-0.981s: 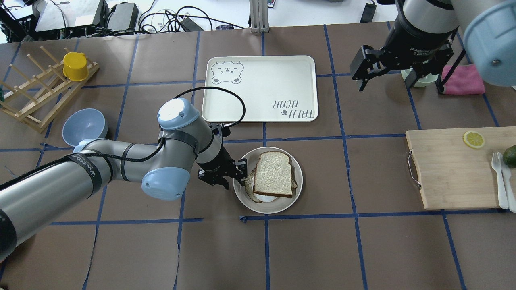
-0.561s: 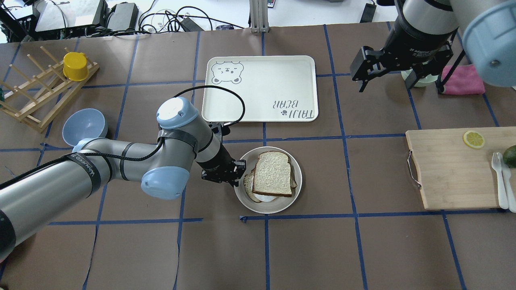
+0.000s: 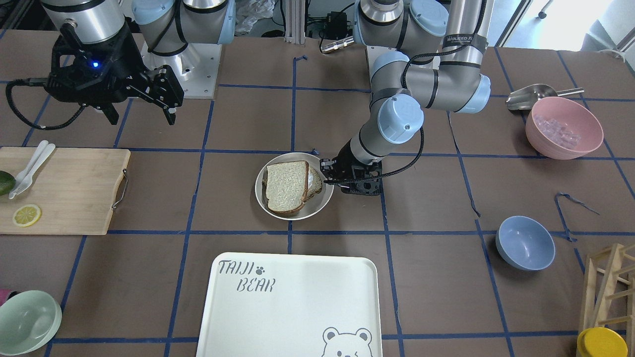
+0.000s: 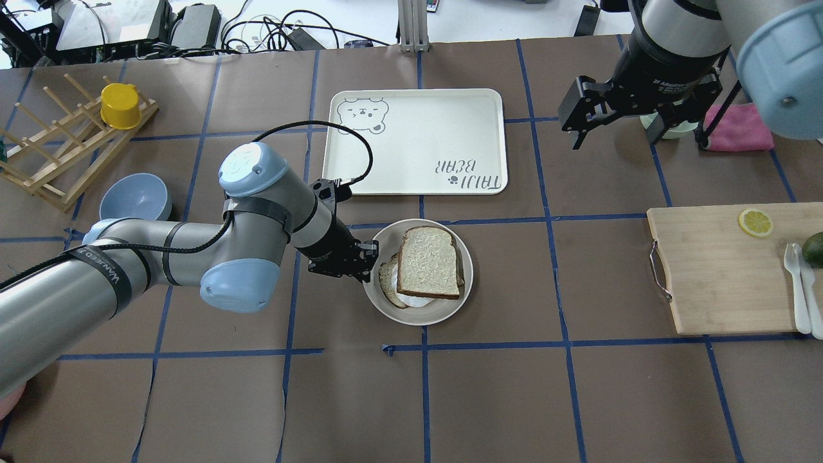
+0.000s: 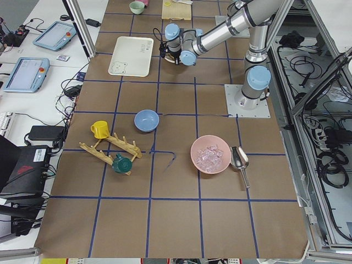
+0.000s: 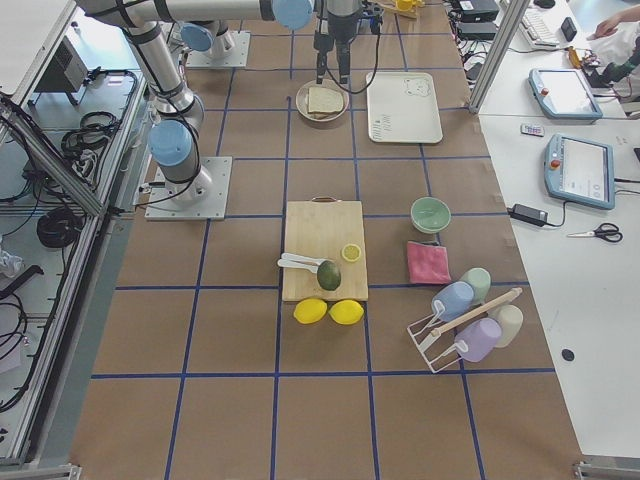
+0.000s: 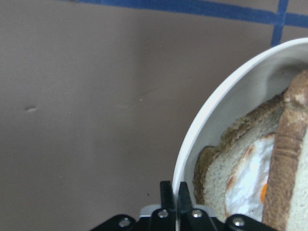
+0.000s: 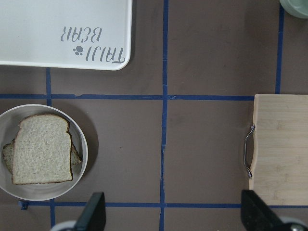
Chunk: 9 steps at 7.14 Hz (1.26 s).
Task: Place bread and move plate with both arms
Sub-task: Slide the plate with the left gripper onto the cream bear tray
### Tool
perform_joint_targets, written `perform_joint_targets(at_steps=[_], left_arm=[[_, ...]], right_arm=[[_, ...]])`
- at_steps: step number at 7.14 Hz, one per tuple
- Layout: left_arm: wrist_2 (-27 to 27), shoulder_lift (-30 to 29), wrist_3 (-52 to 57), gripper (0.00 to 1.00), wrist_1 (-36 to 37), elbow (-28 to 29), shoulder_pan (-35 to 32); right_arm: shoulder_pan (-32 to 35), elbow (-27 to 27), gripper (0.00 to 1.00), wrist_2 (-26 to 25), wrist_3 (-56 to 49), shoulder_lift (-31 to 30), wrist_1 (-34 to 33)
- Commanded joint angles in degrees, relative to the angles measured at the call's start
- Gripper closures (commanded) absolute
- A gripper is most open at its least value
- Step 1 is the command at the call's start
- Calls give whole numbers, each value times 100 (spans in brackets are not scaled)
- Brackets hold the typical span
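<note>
Counter: brown, with a grid of blue tape.
Tray: white with a bear print, upper centre of the overhead view, near the plate but apart from it.
Right end effector: upper right, fingers spread wide, holding nothing.
Plate: centre of the overhead view.
Bread: lies in the plate, on top of an egg-bearing slice.
Left end effector: pinching the plate's left rim.

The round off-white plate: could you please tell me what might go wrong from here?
1. The left gripper pinches the round off-white plate at one rim spot only, so it could pivot or slip.
2. The large pale bread slice lies loose atop the egg-topped darker slice and might slide.
3. The right gripper hangs open far away, giving no support.
</note>
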Motion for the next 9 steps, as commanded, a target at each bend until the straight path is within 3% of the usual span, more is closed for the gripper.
perform_joint_targets(at_steps=[1, 2, 4, 7, 9], left_arm=[[-782, 19, 50, 100, 0, 75, 425], [-882, -173, 58, 100, -17, 380, 497], [-786, -857, 67, 100, -777, 1809, 497], [-505, -1972, 111, 100, -975, 3445, 497], [-505, -2633, 15, 100, -1072, 4125, 480]], right_arm=[[0, -4, 0, 0, -5, 0, 12], [-9, -4, 0, 0, -5, 0, 29], [-9, 5, 0, -35, 4, -17, 29], [-9, -4, 0, -44, -5, -9, 12], [-9, 5, 0, -44, -5, -9, 20]])
